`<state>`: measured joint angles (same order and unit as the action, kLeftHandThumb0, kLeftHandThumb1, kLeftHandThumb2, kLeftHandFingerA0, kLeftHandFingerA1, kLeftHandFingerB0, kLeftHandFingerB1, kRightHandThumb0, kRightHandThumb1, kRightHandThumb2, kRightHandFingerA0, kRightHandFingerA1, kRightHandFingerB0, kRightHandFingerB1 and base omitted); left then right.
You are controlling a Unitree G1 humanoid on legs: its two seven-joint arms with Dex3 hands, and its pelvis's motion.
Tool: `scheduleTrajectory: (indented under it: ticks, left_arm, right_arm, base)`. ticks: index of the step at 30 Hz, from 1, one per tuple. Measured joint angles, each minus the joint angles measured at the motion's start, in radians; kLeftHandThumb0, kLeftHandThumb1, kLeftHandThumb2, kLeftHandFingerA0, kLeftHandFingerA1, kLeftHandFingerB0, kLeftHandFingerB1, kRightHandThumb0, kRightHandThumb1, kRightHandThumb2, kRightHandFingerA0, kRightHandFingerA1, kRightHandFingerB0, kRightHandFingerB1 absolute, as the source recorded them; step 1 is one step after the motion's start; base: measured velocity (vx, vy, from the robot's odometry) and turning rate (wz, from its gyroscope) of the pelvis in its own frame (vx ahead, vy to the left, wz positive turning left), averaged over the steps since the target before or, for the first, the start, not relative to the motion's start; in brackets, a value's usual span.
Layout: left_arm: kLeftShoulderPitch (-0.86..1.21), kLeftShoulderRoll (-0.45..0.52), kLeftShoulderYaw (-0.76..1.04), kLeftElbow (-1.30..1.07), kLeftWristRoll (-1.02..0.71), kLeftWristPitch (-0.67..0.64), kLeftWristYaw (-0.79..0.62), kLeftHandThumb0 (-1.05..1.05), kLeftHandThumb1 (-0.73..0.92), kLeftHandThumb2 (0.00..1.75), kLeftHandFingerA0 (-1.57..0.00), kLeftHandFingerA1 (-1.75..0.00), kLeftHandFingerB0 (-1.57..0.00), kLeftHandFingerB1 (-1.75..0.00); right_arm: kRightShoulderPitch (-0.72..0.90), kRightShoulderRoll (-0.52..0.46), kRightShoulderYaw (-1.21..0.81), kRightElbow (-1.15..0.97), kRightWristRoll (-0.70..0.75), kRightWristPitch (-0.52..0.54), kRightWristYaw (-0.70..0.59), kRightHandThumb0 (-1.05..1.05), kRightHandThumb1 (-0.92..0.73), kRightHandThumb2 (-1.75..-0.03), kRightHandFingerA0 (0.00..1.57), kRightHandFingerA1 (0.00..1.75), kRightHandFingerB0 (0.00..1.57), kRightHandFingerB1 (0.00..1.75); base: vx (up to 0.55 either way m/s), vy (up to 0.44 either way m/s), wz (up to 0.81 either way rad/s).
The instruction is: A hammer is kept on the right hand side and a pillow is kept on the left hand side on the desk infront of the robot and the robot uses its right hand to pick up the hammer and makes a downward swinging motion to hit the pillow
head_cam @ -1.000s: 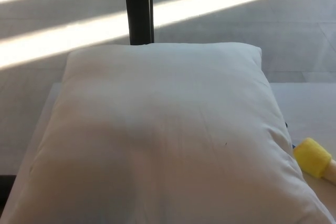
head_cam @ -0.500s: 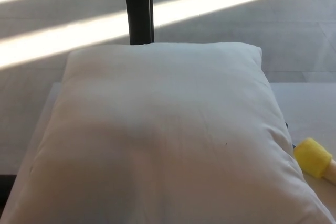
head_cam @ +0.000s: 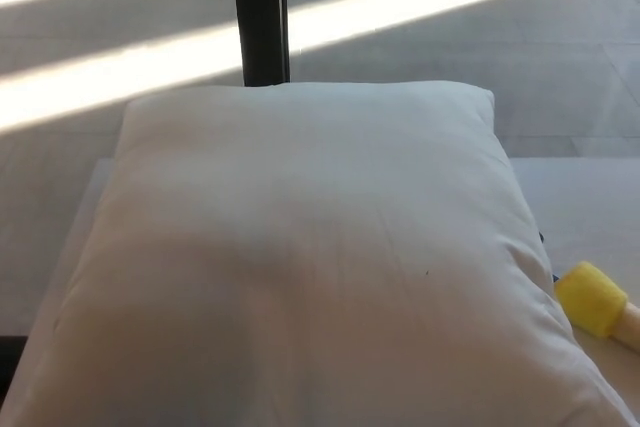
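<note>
Sunlit floor (head_cam: 420,17) lies behind your desk (head_cam: 585,207). No fingers show, so you cannot tell their state. Pillow (head_cam: 300,257) fills the view; the hammer (head_cam: 595,302) touches its right edge, so your grab may snag fabric.

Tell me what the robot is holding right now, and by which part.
Nothing, as far as the view shows: no hand is in view. The hammer lies on the desk beside the pillow.
</note>
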<state>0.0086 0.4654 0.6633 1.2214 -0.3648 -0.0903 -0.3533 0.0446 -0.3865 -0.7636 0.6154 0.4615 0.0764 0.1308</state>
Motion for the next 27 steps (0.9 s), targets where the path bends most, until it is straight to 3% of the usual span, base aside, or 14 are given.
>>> scheduleTrajectory:
  ticks: [1, 6, 7, 10, 12, 13, 14, 15, 16, 17, 18, 20, 26, 27]
  left_arm:
    - [0.001, 0.000, 0.000, 0.003, -0.001, 0.000, 0.001, -0.65, 0.75, 0.63, -0.60, -0.54, -0.50, -0.43]
    - [0.000, 0.002, 0.000, 0.016, -0.004, 0.000, 0.004, -0.67, 0.74, 0.62, -0.61, -0.54, -0.50, -0.43]
    - [0.000, 0.002, 0.000, 0.017, -0.004, 0.000, 0.005, -0.67, 0.75, 0.63, -0.60, -0.53, -0.50, -0.42]
    - [0.000, 0.002, -0.003, 0.016, -0.004, 0.000, 0.005, -0.66, 0.75, 0.63, -0.61, -0.54, -0.50, -0.43]
    - [0.001, 0.002, -0.005, 0.016, -0.004, 0.000, 0.005, -0.66, 0.75, 0.63, -0.60, -0.55, -0.50, -0.43]
    - [0.001, 0.002, -0.006, 0.016, -0.004, 0.000, 0.005, -0.67, 0.74, 0.63, -0.60, -0.56, -0.51, -0.43]
    - [0.001, 0.002, -0.006, 0.016, -0.004, 0.000, 0.005, -0.67, 0.74, 0.63, -0.60, -0.56, -0.51, -0.43]
    - [0.001, 0.002, -0.007, 0.016, -0.004, 0.000, 0.006, -0.67, 0.75, 0.63, -0.59, -0.55, -0.49, -0.43]
    - [0.001, 0.002, -0.007, 0.016, -0.004, 0.000, 0.006, -0.66, 0.59, 0.99, -0.54, -0.64, -0.43, -0.56]
    - [0.002, 0.002, -0.007, 0.016, -0.004, 0.000, 0.006, -0.66, 0.59, 0.99, -0.54, -0.64, -0.43, -0.56]
    - [0.002, 0.002, -0.007, 0.016, -0.004, 0.000, 0.007, -0.68, 0.74, 0.62, -0.59, -0.54, -0.50, -0.42]
    - [0.004, 0.002, -0.010, 0.016, -0.004, 0.000, 0.009, -0.67, 0.76, 0.62, -0.59, -0.53, -0.51, -0.42]
    - [0.003, 0.003, -0.017, 0.016, -0.004, -0.001, 0.009, -0.67, 0.75, 0.63, -0.57, -0.53, -0.49, -0.42]
    - [0.004, 0.003, -0.018, 0.016, -0.004, -0.001, 0.009, -0.65, 0.59, 0.99, -0.54, -0.64, -0.44, -0.56]
  right_arm:
    - [0.001, -0.008, 0.009, 0.011, 0.000, -0.001, -0.001, -0.65, -0.63, -0.91, 0.21, 0.60, 0.10, 0.42]
    - [0.007, -0.042, 0.043, 0.037, 0.000, 0.001, -0.005, -0.34, -0.58, -1.09, 0.05, 0.54, 0.00, 0.50]
    - [0.007, -0.047, 0.042, 0.041, 0.002, 0.004, -0.006, -0.66, -0.61, -0.89, 0.30, 0.68, 0.14, 0.45]
    - [0.003, -0.060, 0.043, 0.060, 0.003, 0.011, -0.016, -0.65, -0.62, -0.87, 0.24, 0.66, 0.11, 0.45]
    - [0.001, -0.067, 0.040, 0.071, 0.009, 0.013, -0.018, -0.62, -0.74, -0.62, 0.18, 0.60, 0.31, 0.34]
    - [0.000, -0.070, 0.039, 0.078, 0.012, 0.013, -0.018, -0.73, -0.64, -0.95, 0.30, 0.66, 0.26, 0.45]
    - [0.000, -0.071, 0.039, 0.084, 0.013, 0.013, -0.019, -0.73, -0.64, -0.95, 0.30, 0.66, 0.26, 0.45]
    - [0.000, -0.077, 0.039, 0.095, 0.015, 0.013, -0.021, -0.68, -0.59, -0.91, 0.62, 0.85, 0.24, 0.46]
    - [0.001, -0.082, 0.041, 0.106, 0.014, 0.016, -0.026, -0.65, -0.72, -0.62, 0.60, 0.83, 0.32, 0.35]
    - [0.006, -0.084, 0.046, 0.121, 0.011, 0.027, -0.034, -0.65, -0.72, -0.62, 0.60, 0.83, 0.32, 0.35]
    - [0.016, -0.075, 0.056, 0.137, 0.008, 0.044, -0.041, -0.69, -0.60, -0.90, 0.18, 0.60, 0.10, 0.43]
    - [0.042, -0.059, 0.073, 0.147, 0.006, 0.075, -0.043, -0.36, -0.51, -1.05, 0.04, 0.54, 0.00, 0.50]
    - [0.075, -0.051, 0.096, 0.140, 0.006, 0.127, -0.045, -0.37, -0.50, -1.05, 0.04, 0.54, 0.00, 0.50]
    - [0.076, -0.051, 0.097, 0.136, 0.006, 0.134, -0.045, -0.37, -0.49, -1.04, 0.04, 0.53, 0.00, 0.50]
  base:
    - [0.00, 0.000, 0.00]
    - [0.00, 0.000, 0.00]
    - [0.00, 0.000, 0.00]
    - [0.00, 0.000, 0.00]
    - [0.00, 0.000, 0.00]
    - [0.00, 0.000, 0.00]
    - [0.00, 0.000, 0.00]
    - [0.00, 0.000, 0.00]
    - [0.00, 0.000, 0.00]
    - [0.00, 0.000, 0.00]
    - [0.00, 0.000, 0.00]
    - [0.00, 0.000, 0.00]
    - [0.00, 0.000, 0.00]
    - [0.00, 0.000, 0.00]
